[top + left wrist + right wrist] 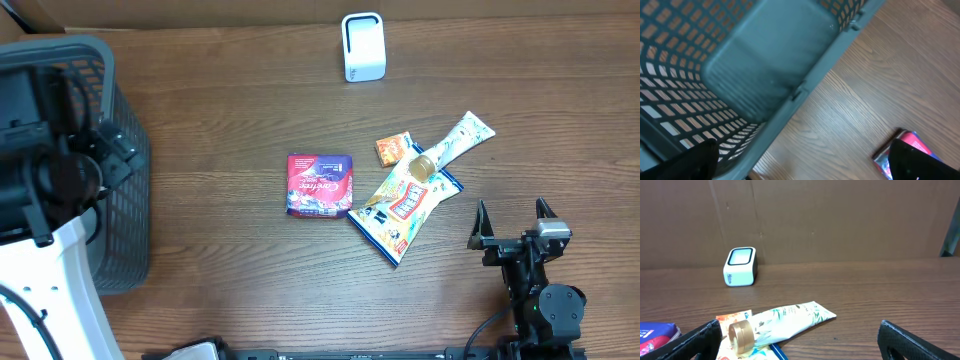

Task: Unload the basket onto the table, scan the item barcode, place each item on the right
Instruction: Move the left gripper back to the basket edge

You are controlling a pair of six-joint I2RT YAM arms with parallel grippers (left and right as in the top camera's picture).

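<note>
Four small items lie loose near the middle of a brown wooden table (230, 110), none of them held. A flat pink and red packet (319, 185) lies by itself, just left of the others. To its right a printed snack bag (402, 210) lies at a slant, and a pale tube (455, 143) rests across the bag's upper end, its gold cap (422, 166) on the bag. A small orange sachet (393, 148) sits beside the cap. A white barcode scanner (363, 47) stands upright at the far edge, well apart from the items, in front of a brown cardboard wall. The right gripper (512, 218) hovers near the table's front edge, to the right of the snack bag, its jaws spread wide and empty, pointing toward the tube and scanner. At the far left stands a grey mesh basket (125, 190). The left gripper (805, 165) hangs over the basket's rim; its wrist camera shows its two dark fingers (920, 160) wide apart with nothing between them.
</note>
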